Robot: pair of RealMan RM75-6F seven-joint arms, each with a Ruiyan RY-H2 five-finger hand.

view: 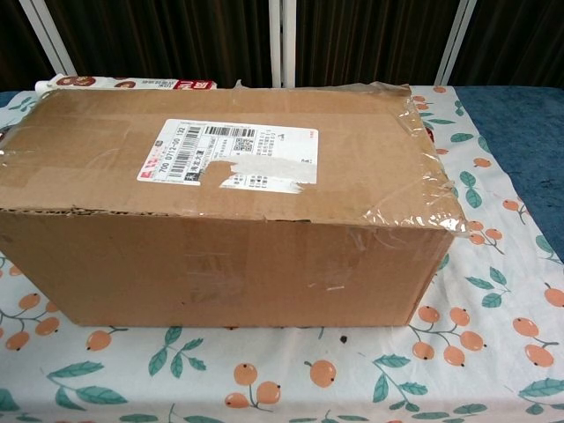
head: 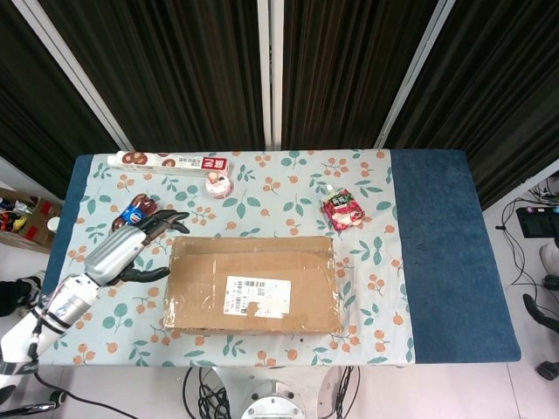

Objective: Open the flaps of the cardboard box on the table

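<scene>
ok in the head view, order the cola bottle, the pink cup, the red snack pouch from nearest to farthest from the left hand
From the left hand:
1. Cola bottle, just behind the hand on its plate at the table's left.
2. Pink cup, farther back, near the long box.
3. Red snack pouch, far side, beyond the cardboard box.

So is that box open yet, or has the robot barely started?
Barely started. Nothing is done: the cardboard box lies with its flaps flat and shut, clear tape over its right end. In hand: the left hand hovers by the box's left end, fingers spread, holding nothing; whether it touches the box is unclear. The right hand is at the far right edge of the head view, off the table. Left: lifting every flap.
</scene>
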